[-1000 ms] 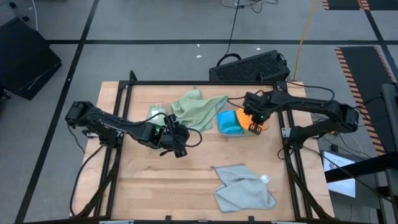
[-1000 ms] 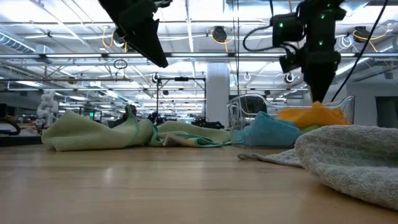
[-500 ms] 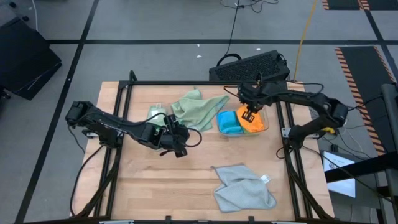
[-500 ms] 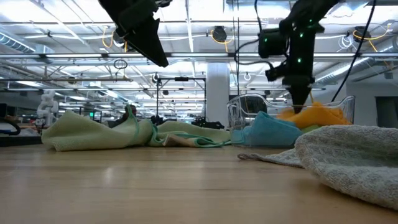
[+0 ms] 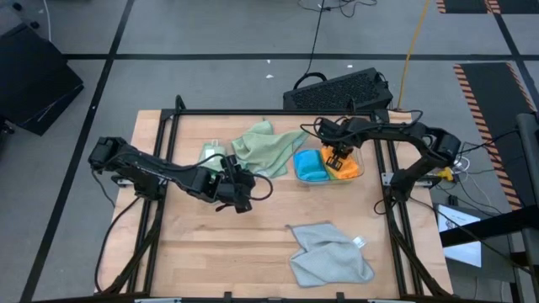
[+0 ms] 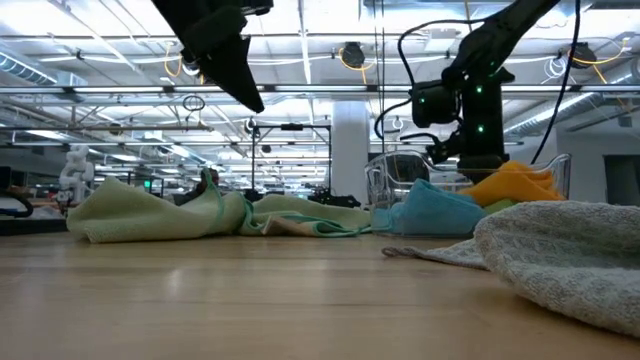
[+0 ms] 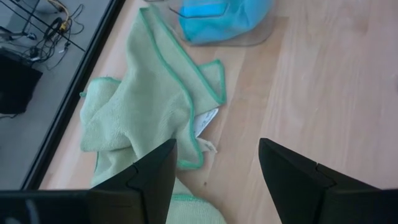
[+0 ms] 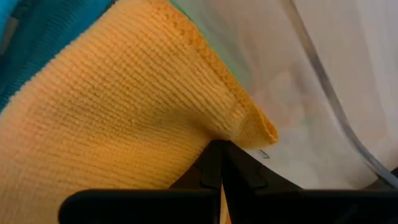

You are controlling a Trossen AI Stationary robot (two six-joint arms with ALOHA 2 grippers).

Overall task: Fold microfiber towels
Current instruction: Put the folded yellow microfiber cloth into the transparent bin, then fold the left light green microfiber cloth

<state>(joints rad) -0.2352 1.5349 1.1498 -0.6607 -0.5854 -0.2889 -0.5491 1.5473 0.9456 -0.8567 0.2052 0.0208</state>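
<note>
An orange towel (image 5: 346, 167) and a bright blue towel (image 5: 309, 167) lie in a clear tray (image 6: 386, 186) at the table's far right. My right gripper (image 5: 335, 156) points steeply down at the orange towel, shut. A pale sage green towel (image 5: 266, 146) lies spread and crumpled at the far middle, with a smaller pale green bundle (image 5: 210, 154) to its left. A light grey towel (image 5: 329, 253) lies rumpled near the front edge. My left gripper (image 5: 241, 192) hangs open above bare wood, just near of the sage towel (image 7: 149, 99), touching nothing. My right gripper touches the orange towel with its shut fingertips (image 8: 210, 157), on the top surface beside a folded corner (image 8: 258, 127). It comes from above, pointing steeply down. The towel lies in the tray next to the blue one.
A black case (image 5: 338, 89) lies beyond the table's far edge. Dark frame rails (image 5: 160, 160) run along the table's left and right sides. The tray's clear wall (image 8: 336, 93) stands close beside my right gripper. Bare wood lies between the sage and grey towels.
My right gripper, shut throughout, has moved down and toward the table's left and far side, tipping more steeply, onto the orange towel. The orange towel's raised peak has sunk lower in the tray.
</note>
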